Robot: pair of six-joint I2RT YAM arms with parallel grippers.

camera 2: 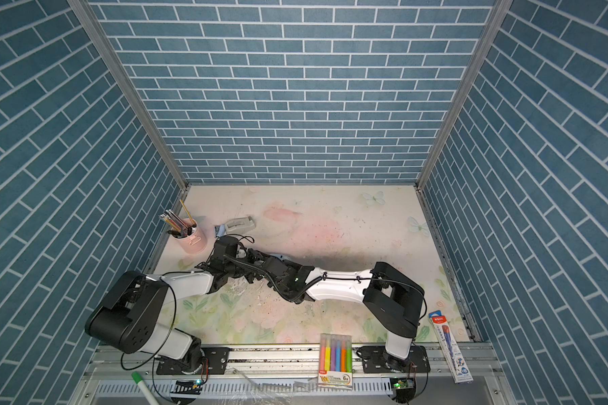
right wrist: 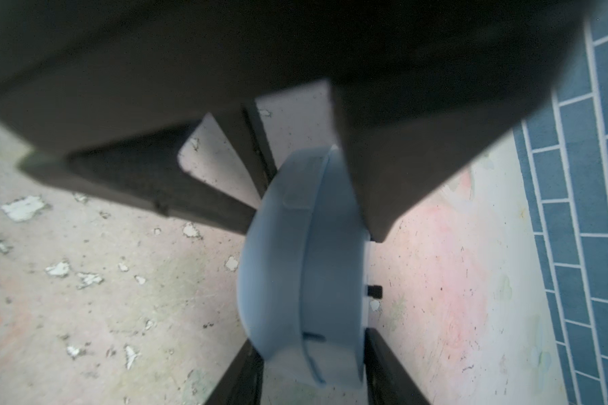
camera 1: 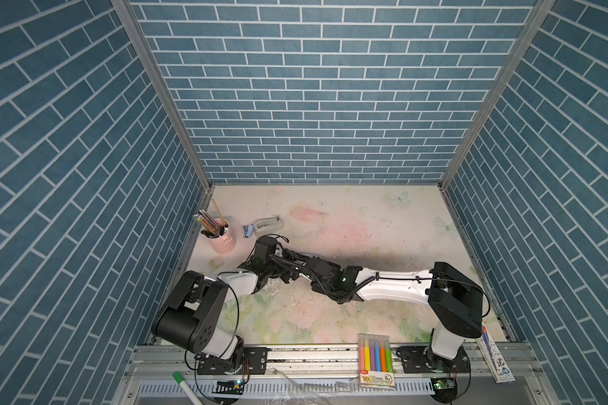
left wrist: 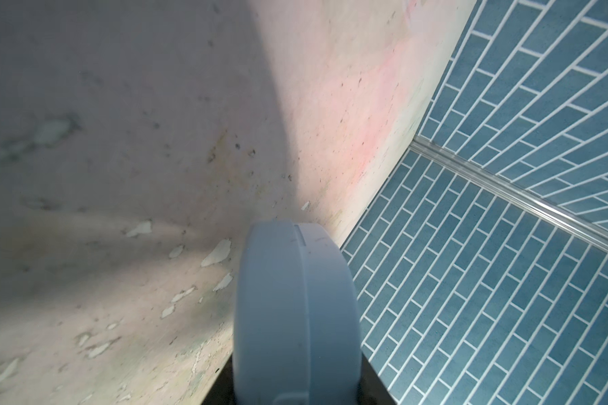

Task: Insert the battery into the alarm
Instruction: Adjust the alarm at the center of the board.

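Note:
The alarm point(left wrist: 297, 315) is a light-blue rounded plastic clock. It is held edge-on above the floral tabletop, left of the middle. My left gripper point(left wrist: 297, 385) is shut on it, with a dark finger on either flat side. My right gripper point(right wrist: 311, 354) comes from the opposite end. Its black fingers point(right wrist: 383, 368) lie close along both sides of the alarm point(right wrist: 306, 263); whether they press on it is unclear. In both top views the two grippers meet over the alarm point(camera 1: 303, 255), which is mostly covered. The battery is hidden.
A pink pencil cup point(camera 1: 222, 238) and a grey tape dispenser point(camera 1: 268, 224) stand at the back left, near the left wall. A highlighter pack point(camera 1: 376, 357) lies on the front rail. A pencil box point(camera 1: 495, 354) lies at the front right.

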